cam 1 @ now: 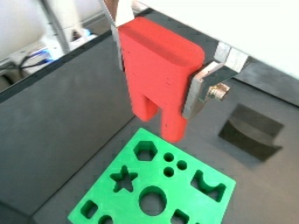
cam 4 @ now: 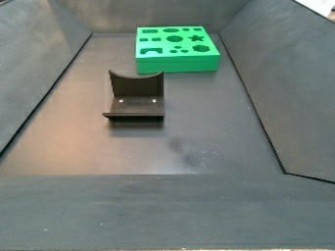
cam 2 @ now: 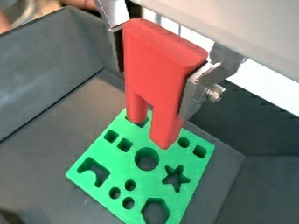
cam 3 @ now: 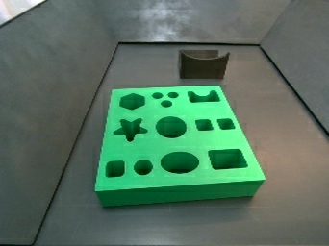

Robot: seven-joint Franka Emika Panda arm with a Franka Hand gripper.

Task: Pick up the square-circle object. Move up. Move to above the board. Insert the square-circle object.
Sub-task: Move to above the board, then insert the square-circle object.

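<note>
One claw [cam 1: 158,74] clamps square-circle object [cam 1: 158,74] above board [cam 1: 111,206]; dark grey block [cam 1: 253,133] sits well apart.

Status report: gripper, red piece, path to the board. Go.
Gripper shut on the square-circle object, high above the floor, out of both side views. Red piece hangs notched end down over the board. Dark grey block sits apart; nothing in the way.

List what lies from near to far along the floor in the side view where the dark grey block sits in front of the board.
Bare dark floor → dark grey block with a curved scoop → green board. The gripper, shut on the red square-circle object, appears only in the wrist views, above the board.
</note>
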